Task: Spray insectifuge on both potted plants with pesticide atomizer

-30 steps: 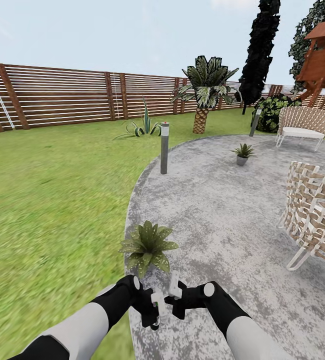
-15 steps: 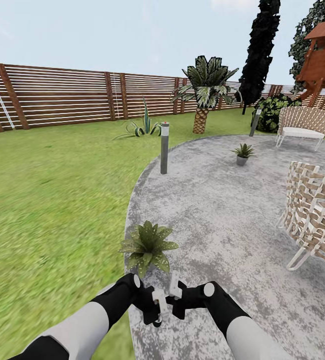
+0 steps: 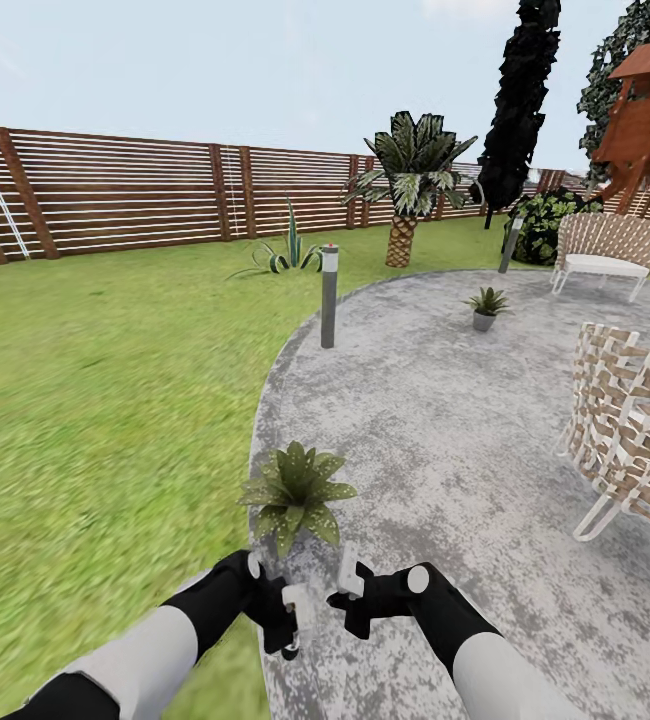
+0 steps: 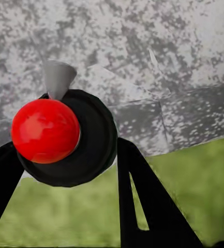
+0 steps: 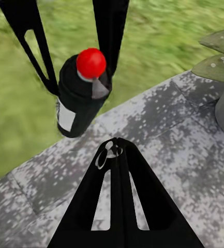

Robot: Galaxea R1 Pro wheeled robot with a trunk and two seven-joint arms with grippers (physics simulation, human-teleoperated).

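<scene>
Grey patio (image 3: 445, 420) ahead; nearest potted plant (image 3: 295, 492) just beyond both arms; left gripper (image 3: 292, 620) clamped round the pesticide atomizer (image 5: 80, 98); right gripper (image 3: 350, 592) closed, empty. Best: tilt nozzle toward leaves, sweep evenly.

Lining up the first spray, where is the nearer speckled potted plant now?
In the head view, the nearer speckled-leaf potted plant sits at the left edge of the grey concrete patio, beside the green lawn, just ahead of the left gripper.
</scene>
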